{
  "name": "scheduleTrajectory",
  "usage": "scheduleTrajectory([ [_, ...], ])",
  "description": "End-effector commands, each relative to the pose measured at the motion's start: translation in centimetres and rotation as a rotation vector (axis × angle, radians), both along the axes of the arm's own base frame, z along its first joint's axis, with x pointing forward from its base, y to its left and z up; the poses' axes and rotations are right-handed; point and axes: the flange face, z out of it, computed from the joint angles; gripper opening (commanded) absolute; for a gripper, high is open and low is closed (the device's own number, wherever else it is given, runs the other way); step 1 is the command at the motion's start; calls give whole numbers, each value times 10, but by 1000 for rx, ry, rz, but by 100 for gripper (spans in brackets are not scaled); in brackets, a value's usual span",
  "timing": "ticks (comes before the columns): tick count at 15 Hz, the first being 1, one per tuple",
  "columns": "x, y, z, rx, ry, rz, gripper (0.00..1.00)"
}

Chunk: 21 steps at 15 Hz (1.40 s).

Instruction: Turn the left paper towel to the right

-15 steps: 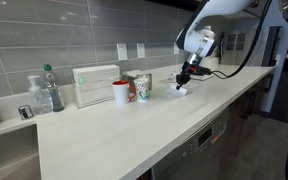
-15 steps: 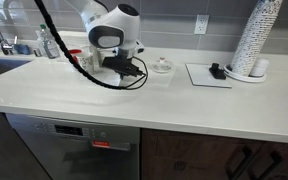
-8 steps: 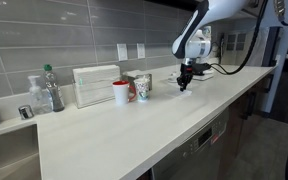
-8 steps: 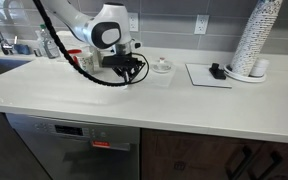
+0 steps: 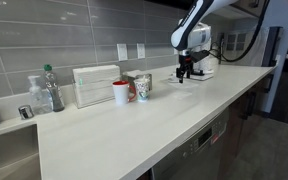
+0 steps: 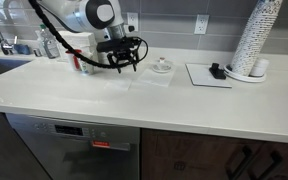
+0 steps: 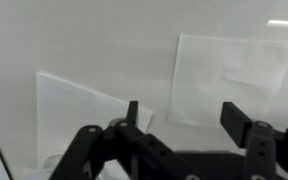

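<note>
I see a white kitchen countertop under a grey tiled wall. My gripper hangs above it, fingers spread, holding nothing. The left paper towel lies flat below its left finger, with a second sheet just beside it, apart. Both sheets barely show in the exterior views. The print on the cup is too small to read.

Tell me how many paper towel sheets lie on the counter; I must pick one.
2. In the wrist view, the left sheet lies skewed, partly behind the open gripper; the right sheet lies apart beside it. Others may be hidden.
</note>
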Motion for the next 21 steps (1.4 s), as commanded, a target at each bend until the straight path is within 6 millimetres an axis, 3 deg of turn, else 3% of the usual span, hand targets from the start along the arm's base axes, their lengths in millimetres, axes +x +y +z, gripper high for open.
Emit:
scheduleTrajectory([
  [1, -36, 26, 36, -16, 11, 1, 100],
  [7, -101, 44, 76, 47, 16, -102, 100],
  [14, -168, 17, 108, 197, -7, -234, 100],
  [16, -178, 9, 117, 238, -41, -220, 100],
  [17, -158, 14, 113, 192, -27, -233, 100],
  [21, -171, 8, 121, 217, -47, -232, 100],
])
